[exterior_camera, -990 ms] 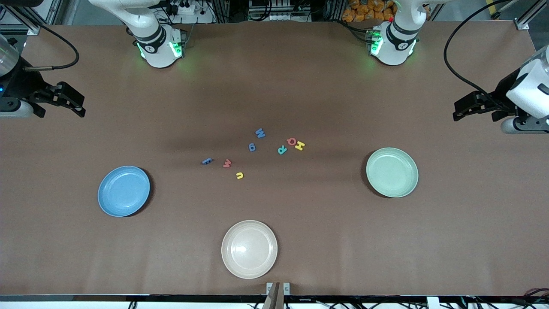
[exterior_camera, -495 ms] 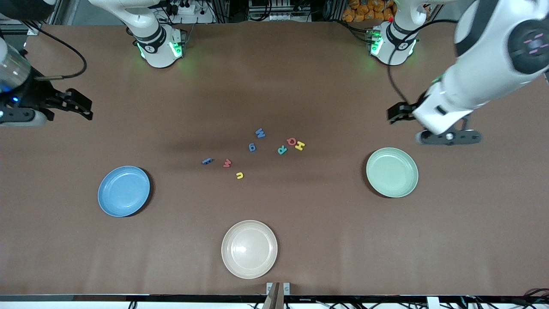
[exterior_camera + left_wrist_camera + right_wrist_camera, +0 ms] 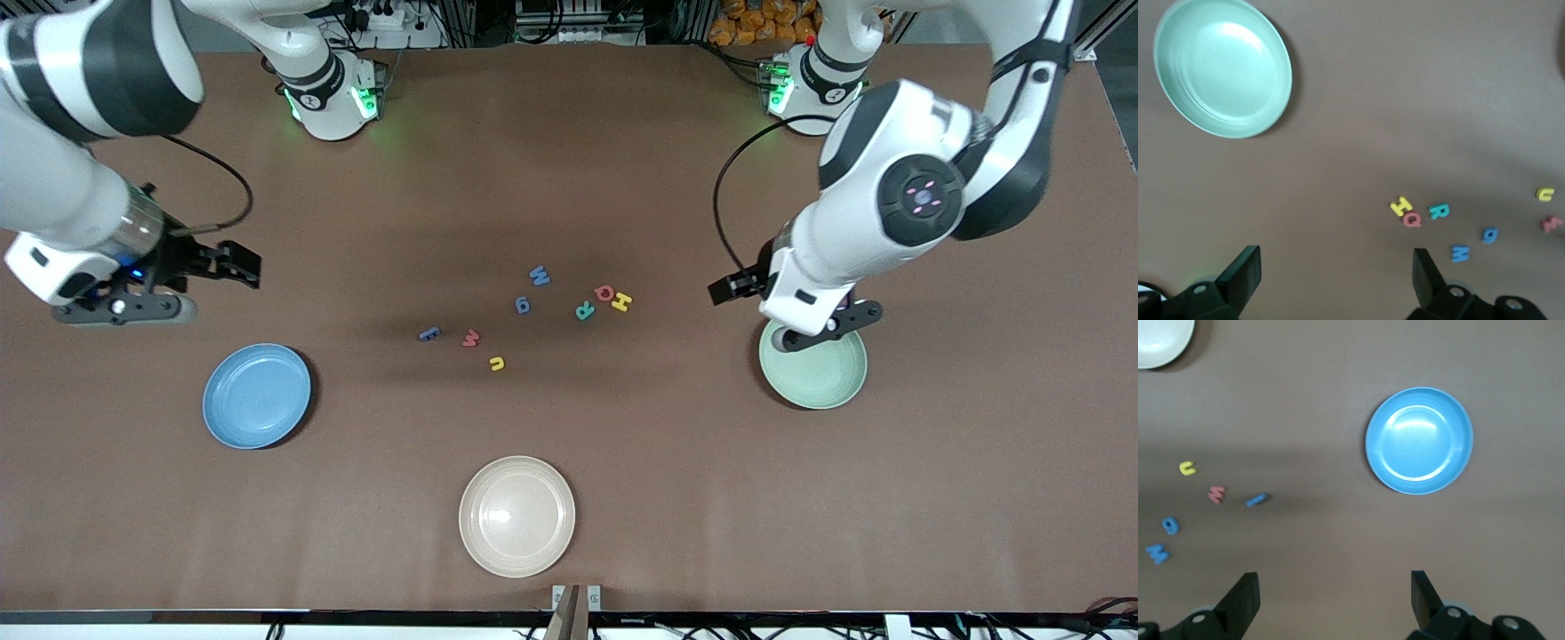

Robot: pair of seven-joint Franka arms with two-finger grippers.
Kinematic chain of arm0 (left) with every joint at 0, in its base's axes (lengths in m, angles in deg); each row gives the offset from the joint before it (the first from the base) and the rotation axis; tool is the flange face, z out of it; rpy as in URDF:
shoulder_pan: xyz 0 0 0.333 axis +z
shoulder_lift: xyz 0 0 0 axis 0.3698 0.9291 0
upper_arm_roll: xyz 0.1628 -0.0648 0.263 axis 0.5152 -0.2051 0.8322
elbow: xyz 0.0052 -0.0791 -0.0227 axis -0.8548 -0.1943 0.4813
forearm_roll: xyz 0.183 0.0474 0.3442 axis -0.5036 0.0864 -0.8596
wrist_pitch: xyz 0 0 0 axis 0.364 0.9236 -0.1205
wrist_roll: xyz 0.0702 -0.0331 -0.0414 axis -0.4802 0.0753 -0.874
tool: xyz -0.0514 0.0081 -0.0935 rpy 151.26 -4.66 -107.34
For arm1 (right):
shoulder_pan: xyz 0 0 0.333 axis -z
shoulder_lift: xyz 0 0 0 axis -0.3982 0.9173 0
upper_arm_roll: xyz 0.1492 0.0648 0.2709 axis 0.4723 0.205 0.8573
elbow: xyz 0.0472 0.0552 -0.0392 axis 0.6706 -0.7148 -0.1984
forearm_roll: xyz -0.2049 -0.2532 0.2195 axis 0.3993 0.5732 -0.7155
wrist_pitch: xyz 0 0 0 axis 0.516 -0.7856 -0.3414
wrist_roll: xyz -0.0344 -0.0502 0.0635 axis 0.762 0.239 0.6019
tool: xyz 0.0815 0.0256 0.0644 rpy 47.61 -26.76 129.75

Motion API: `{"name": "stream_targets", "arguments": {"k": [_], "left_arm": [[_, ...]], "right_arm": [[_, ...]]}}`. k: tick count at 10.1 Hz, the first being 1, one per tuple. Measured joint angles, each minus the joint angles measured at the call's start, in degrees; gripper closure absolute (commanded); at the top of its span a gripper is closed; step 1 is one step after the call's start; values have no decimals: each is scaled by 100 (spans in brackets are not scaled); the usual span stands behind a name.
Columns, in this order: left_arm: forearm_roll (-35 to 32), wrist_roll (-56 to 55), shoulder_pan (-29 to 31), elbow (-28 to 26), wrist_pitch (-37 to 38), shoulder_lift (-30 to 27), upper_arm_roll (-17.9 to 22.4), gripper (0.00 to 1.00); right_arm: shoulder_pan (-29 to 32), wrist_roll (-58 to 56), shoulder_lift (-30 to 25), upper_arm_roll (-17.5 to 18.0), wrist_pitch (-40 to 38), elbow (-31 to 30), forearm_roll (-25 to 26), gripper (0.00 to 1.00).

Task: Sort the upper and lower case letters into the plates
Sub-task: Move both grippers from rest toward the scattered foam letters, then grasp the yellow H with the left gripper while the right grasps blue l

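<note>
Several small foam letters lie in the middle of the table: a blue W (image 3: 539, 276), blue g (image 3: 523, 305), teal R (image 3: 584, 310), red Q (image 3: 605, 292), yellow H (image 3: 621, 302), a blue letter (image 3: 429, 334), red w (image 3: 471, 338) and yellow u (image 3: 497, 363). The sky blue plate (image 3: 257, 396) and mint green plate (image 3: 822, 378) are empty. My left gripper (image 3: 727, 288) is open and empty over bare table between the mint plate (image 3: 1223, 67) and the H (image 3: 1401, 205). My right gripper (image 3: 242, 265) is open and empty over bare table beside the blue plate (image 3: 1419, 440).
An empty cream-beige plate (image 3: 516, 516) sits nearest the front camera, and its edge shows in the right wrist view (image 3: 1161, 340). The left arm's hand overlaps the mint plate's rim in the front view. Both arm bases stand along the table's back edge.
Both arms swung in from the table's ends toward the middle. The left hand now hangs by the mint plate and the right by the blue plate. The letters have not moved.
</note>
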Motion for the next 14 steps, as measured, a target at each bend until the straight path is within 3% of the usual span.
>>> {"name": "stream_targets", "arguments": {"k": [6,9,12,14], "left_arm": [[1,-1894,-627,-155,-1022,973,-11,0],[1,-2813,-793,-864,-2272,1092,-11,0],[-3,-3050,-952,-1535,-2982,1111,-8,0],[-139,-3367,-1124,-1797,-3461,1227,-7,0]], "right_arm": [[-904,2882,1013,9,942,-253,-1,0],[-864,4291,1122,-30,1539,-830,-109,0],[-859,5098,1124,-43,1906,-1319,-466,0],[-973,5469,1132,-19,2655,-1873,-623,0]]}}
